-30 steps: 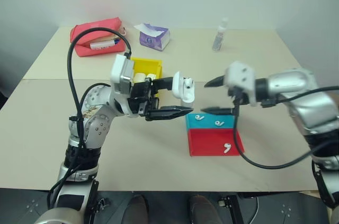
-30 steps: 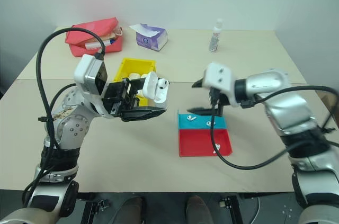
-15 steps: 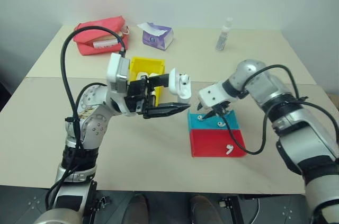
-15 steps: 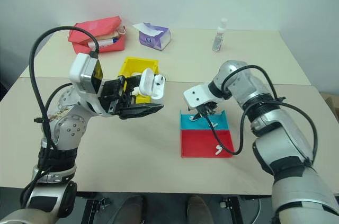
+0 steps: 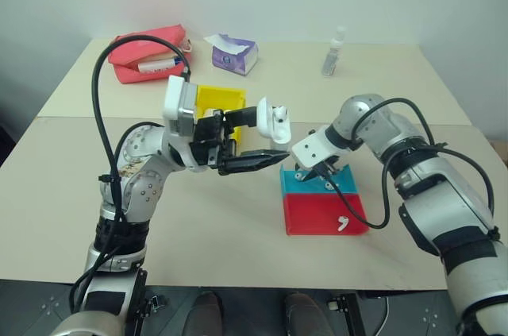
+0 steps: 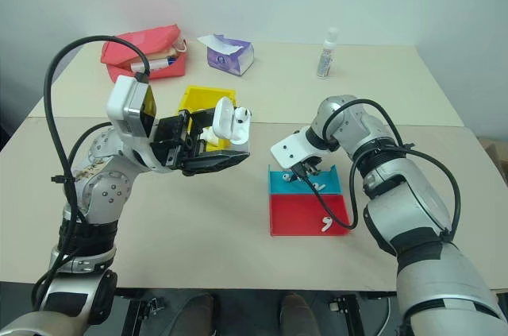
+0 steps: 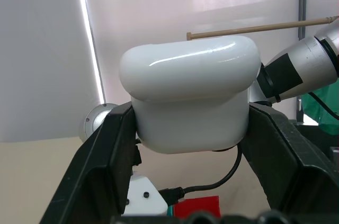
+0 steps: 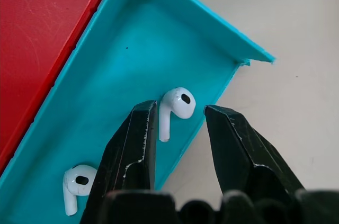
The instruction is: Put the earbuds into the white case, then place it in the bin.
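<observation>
My left gripper (image 5: 272,139) is shut on the white case (image 5: 275,122), holding it above the table with its lid flipped up; the case's rounded body (image 7: 188,94) sits between both fingers. Behind it stands the yellow bin (image 5: 216,98). My right gripper (image 8: 177,110) points down into the teal tray (image 5: 290,187), open, with one earbud (image 8: 175,105) standing between its fingers, its stem close to one finger and a gap to the other. A second earbud (image 8: 74,181) lies further along the same tray. Another earbud (image 5: 343,223) rests in the red tray (image 5: 317,215).
At the back of the table lie a red pouch (image 5: 147,54), a purple tissue pack (image 5: 234,54) and a small clear bottle (image 5: 333,52). The red and teal trays adjoin each other. Black cables hang from both wrists.
My right gripper dropped from beside the case down into the teal tray, tipped downward and narrowed its fingers around an earbud. The left gripper kept still with the case.
</observation>
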Tool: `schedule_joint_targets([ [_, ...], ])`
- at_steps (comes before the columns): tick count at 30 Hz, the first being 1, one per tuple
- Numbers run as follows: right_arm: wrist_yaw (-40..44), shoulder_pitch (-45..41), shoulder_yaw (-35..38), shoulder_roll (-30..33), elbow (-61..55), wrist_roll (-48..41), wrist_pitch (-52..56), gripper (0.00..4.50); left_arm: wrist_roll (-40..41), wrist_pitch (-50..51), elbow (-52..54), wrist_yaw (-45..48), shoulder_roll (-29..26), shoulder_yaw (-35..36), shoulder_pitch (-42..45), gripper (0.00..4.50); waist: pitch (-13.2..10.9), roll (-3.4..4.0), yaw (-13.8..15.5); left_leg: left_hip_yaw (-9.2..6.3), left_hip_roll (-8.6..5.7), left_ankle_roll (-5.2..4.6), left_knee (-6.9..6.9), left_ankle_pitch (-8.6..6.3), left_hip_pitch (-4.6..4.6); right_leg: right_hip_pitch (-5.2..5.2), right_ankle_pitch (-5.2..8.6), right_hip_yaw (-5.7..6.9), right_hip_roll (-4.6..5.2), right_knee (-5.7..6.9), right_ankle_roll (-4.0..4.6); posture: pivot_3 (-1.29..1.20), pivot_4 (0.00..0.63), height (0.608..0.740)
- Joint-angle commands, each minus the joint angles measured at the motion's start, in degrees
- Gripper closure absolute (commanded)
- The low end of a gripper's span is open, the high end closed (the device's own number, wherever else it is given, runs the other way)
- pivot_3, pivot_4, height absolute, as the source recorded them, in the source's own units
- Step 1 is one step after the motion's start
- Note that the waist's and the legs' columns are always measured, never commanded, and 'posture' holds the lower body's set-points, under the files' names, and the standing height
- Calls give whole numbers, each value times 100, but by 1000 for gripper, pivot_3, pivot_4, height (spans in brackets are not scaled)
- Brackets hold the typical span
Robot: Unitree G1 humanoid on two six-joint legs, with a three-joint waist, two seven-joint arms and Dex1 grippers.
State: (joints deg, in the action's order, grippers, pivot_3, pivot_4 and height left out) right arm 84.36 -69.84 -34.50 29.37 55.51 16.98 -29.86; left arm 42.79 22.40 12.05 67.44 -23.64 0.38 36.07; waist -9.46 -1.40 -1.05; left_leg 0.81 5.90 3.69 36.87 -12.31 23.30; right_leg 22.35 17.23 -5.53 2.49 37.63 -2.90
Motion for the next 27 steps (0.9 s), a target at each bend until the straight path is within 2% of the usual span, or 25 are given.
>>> schedule_joint_targets([
  [1, -32, -92, 128, -59, 85, 73, -92, 2675, -21, -142, 95, 11, 6, 16, 37, 1641, 0, 0, -4, 0, 0, 0, 0, 0, 0, 0, 0, -1, 0, 0, 0, 0, 150, 740],
  [17, -281, -96, 132, -248, 476, 479, -236, 2675, 99, -221, 737, -127, -123, 147, -597, 1641, 0, 1, -9, 0, 0, 6, 1, 4, -11, -7, 0, -1, 0, 11, 0, 0, 150, 740],
  [25, -262, -78, 153, -305, 532, 562, -279, 2675, 208, -120, 742, -192, -219, 222, -532, 1641, 0, 1, -14, 0, 0, 9, 1, 5, -14, -7, 0, -2, 0, 16, 0, 0, 150, 740],
  [27, -239, -50, 155, -308, 533, 564, -272, 3058, 219, -94, 649, -181, -232, 226, -442, 1641, 0, 1, -14, 0, 0, 10, 1, 6, -14, -7, 0, -2, 0, 16, 0, 0, 150, 740],
])
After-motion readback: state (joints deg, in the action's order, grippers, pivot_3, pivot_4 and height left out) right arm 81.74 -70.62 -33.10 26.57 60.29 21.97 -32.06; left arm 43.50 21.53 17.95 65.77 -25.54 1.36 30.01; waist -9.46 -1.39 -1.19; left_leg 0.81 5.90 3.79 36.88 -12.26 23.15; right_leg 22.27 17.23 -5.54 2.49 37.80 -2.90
